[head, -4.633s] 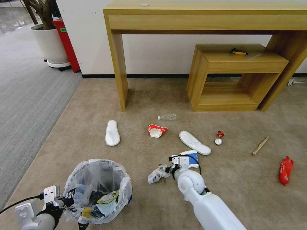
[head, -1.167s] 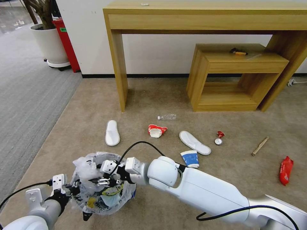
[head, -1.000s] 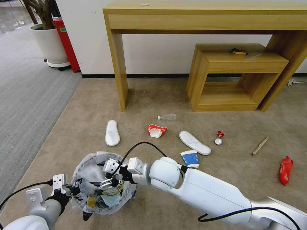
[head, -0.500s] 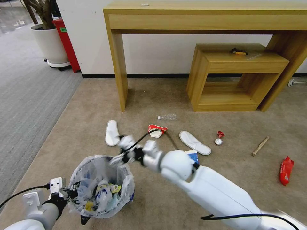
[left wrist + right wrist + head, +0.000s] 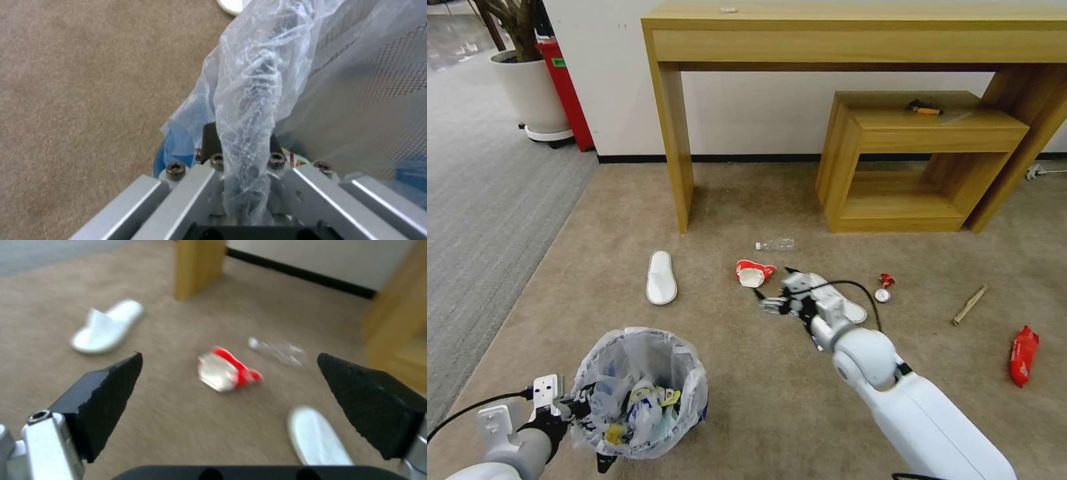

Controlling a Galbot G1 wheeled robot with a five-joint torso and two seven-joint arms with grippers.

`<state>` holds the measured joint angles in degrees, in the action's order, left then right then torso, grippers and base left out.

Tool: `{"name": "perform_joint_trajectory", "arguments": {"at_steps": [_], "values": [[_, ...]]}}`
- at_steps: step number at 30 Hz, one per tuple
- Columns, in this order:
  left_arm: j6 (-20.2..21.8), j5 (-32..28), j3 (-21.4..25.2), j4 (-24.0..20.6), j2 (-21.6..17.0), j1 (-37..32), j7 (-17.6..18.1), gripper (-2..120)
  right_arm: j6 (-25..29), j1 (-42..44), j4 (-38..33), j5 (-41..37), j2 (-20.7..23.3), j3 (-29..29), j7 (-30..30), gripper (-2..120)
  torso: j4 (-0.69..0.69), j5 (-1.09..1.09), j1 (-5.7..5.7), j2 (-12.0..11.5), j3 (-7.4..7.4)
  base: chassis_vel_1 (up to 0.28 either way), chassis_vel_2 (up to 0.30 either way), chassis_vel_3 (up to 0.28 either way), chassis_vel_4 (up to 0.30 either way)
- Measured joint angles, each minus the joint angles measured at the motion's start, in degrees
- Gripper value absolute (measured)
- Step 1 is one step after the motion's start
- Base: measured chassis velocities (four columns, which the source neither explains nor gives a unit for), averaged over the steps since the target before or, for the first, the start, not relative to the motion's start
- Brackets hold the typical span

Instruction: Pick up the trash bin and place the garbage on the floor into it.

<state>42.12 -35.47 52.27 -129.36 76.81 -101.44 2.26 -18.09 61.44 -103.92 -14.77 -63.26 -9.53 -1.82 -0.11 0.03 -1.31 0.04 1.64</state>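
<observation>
Holding the trash bin [image 5: 639, 393] by its bagged rim in our clamped left gripper [image 5: 242, 156], we move our empty, wide-open right gripper [image 5: 227, 386] high above the floor, well short of the crushed red paper cup [image 5: 228, 369] on the carpet [image 5: 747, 400]; light and flimsy, it probably suits a gentle pinch across its flattened wall.

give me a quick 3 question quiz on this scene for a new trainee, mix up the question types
1. True or false: the right gripper is shut on a piece of litter.
2. Multiple choice: what does the left gripper hold?
A. a white slipper
B. the bag-lined rim of the trash bin
C. the clear bottle
3. Short answer: which piece of garbage lies centred between the right gripper's fingers in the right wrist view?

Key
1. False: its jaws are spread wide and hold nothing.
2. B
3. The crushed red paper cup, lying on the floor ahead of the gripper.
</observation>
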Motion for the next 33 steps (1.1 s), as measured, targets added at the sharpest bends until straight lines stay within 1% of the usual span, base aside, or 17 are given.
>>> {"name": "perform_joint_trajectory", "arguments": {"at_steps": [1,2,6,10,15,19,23,26,27,30,31,33], "values": [[0.00,0.00,0.10,-0.23,0.10,-0.16,-0.04,0,0.34,1.46,0.25,0.63,-0.34,-1.76,-0.02,100,0.00,0.00,0.00,0.00,0.00,0.000,0.000,0.000,0.000],[0.00,0.00,0.10,-0.23,0.10,-0.16,-0.04,0,0.34,1.46,0.25,0.63,-0.34,-1.76,-0.02,100,0.00,0.00,0.00,0.00,0.00,0.000,0.000,0.000,0.000],[0.00,0.32,0.09,-0.40,0.41,-0.26,-0.12,0,1.62,6.47,0.43,1.04,-0.76,-7.47,-1.45,100,-0.01,0.00,0.00,0.00,0.00,0.000,0.000,0.000,0.000],[0.00,0.71,-0.22,-0.36,0.45,-0.18,-0.15,0,2.79,8.25,0.65,1.01,-0.56,-9.81,-2.02,100,-0.01,-0.01,0.00,0.00,0.00,0.000,0.000,0.000,0.000],[0.00,1.03,-0.16,-0.26,0.31,-0.04,0.00,0,2.93,8.54,0.96,0.74,-0.58,-10.76,-2.29,100,-0.01,-0.02,0.00,0.00,0.00,0.000,0.000,0.000,0.000],[0.01,1.10,0.70,-0.20,0.33,-0.26,1.24,0,3.02,8.33,1.31,0.62,-0.87,-10.76,-2.39,100,-0.01,-0.01,0.01,0.00,0.00,-0.054,0.044,0.063,-0.036],[0.02,0.89,2.37,1.20,1.06,-0.68,1.09,0,3.03,7.97,1.55,0.52,-1.13,-10.45,-2.44,100,0.01,-0.02,0.00,0.00,0.01,-0.113,0.118,0.129,-0.127],[0.02,-0.09,4.89,3.06,1.60,-1.05,-0.11,0,3.01,7.49,1.94,0.16,-0.86,-10.38,-2.51,100,0.00,-0.03,-0.01,0.00,0.02,-0.123,0.115,0.117,-0.120],[0.02,-0.09,4.89,3.06,1.60,-1.05,-0.11,0,3.01,7.49,1.94,0.16,-0.86,-10.38,-2.51,100,0.00,-0.03,-0.01,0.00,0.02,-0.098,0.115,0.091,-0.116],[0.02,-1.29,8.15,4.54,1.91,-1.37,-1.23,0,3.01,7.03,2.55,-0.18,-0.64,-10.80,-2.65,100,0.00,-0.03,-0.01,0.00,0.01,-0.074,0.078,0.087,-0.080],[0.02,-1.29,8.15,4.54,1.91,-1.37,-1.23,0,3.01,7.03,2.55,-0.18,-0.64,-10.80,-2.65,100,0.00,-0.03,-0.01,0.00,0.01,-0.057,0.065,0.085,-0.074],[0.02,-1.71,10.45,5.38,2.00,-1.85,-2.55,0,3.08,6.84,3.19,-0.55,-0.54,-11.26,-2.89,100,0.00,-0.03,0.00,0.00,0.01,-0.028,0.037,0.024,-0.037]]}}
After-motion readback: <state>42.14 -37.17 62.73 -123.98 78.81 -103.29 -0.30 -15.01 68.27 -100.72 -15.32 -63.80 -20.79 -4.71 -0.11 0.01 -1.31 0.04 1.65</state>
